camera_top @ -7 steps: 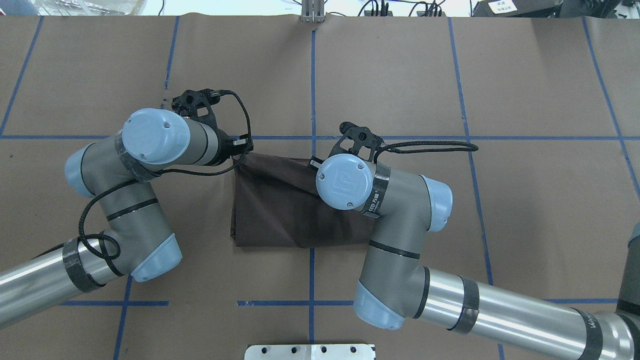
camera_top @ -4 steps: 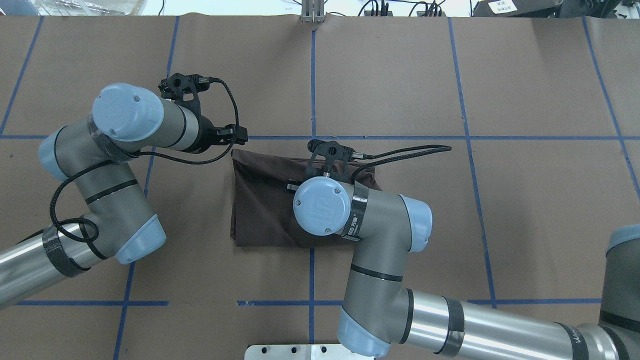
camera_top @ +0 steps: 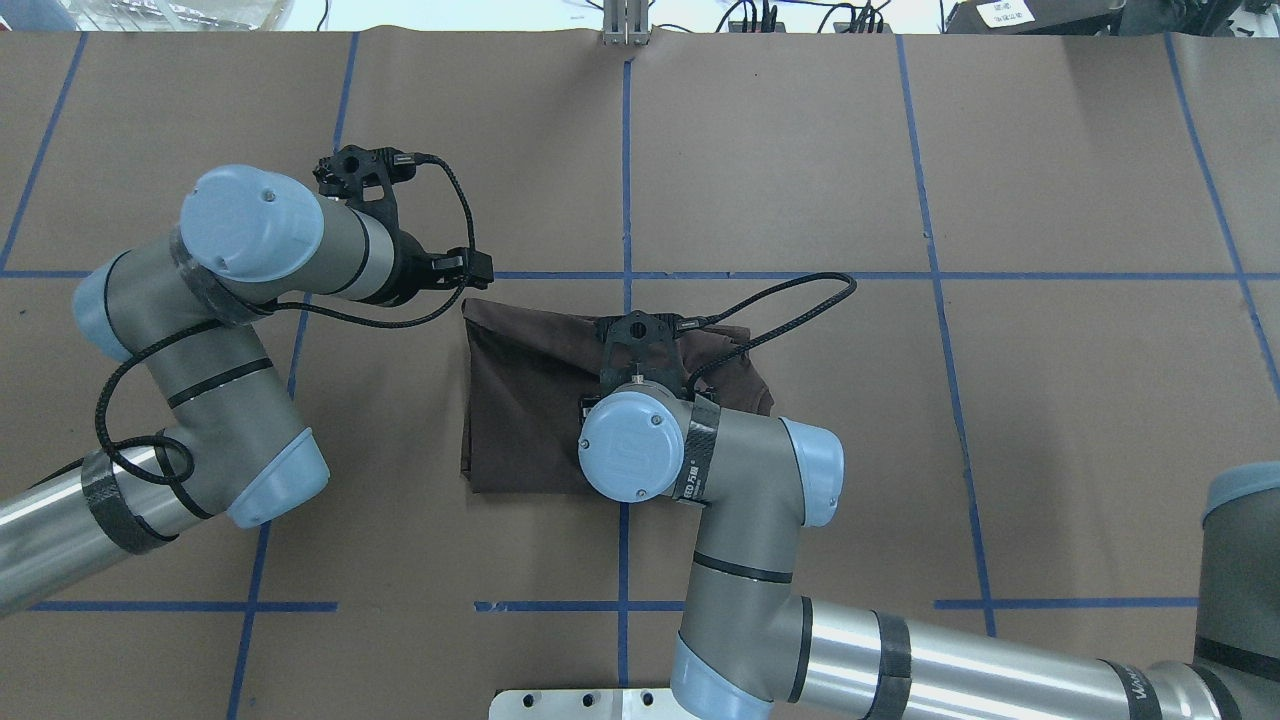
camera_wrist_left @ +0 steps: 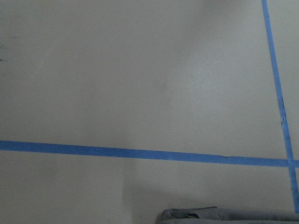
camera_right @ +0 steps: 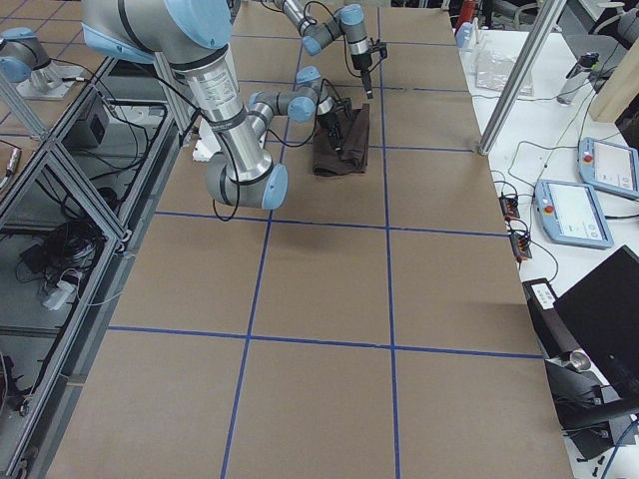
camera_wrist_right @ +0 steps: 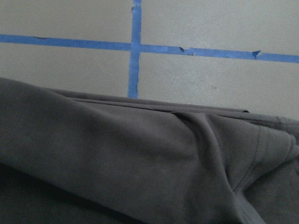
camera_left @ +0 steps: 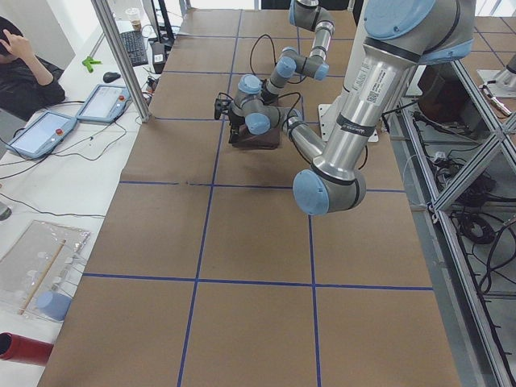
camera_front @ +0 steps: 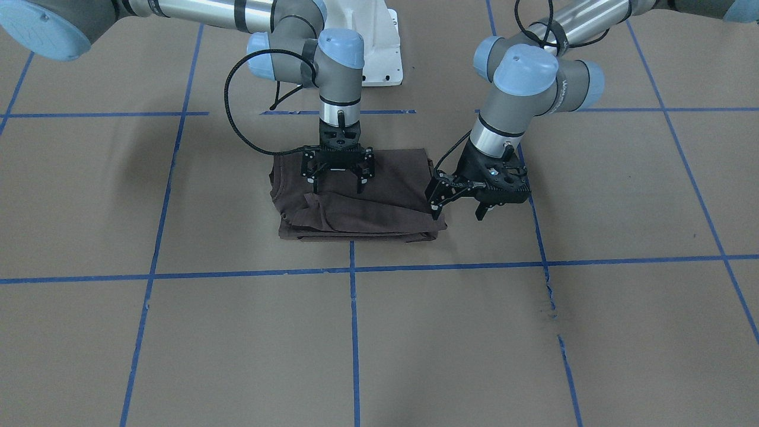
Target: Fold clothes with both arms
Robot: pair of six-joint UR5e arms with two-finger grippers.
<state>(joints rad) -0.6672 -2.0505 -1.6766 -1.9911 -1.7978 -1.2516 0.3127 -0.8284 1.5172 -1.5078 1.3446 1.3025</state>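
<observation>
Right gripper (camera_front: 338, 187) hangs spread and empty over the folded T-shirt (camera_front: 379, 210), probably to press it; left gripper (camera_front: 458, 210), released, waits just beside its 3 o'clock edge, front view

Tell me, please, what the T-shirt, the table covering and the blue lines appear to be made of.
T-shirt: soft matte knit, likely cotton; it drapes in creases, with stitched hems.
Table covering: matte brown paper, probably kraft; flat, with a scuffed patch.
Blue lines: likely masking tape; its edges show small nicks.
</observation>
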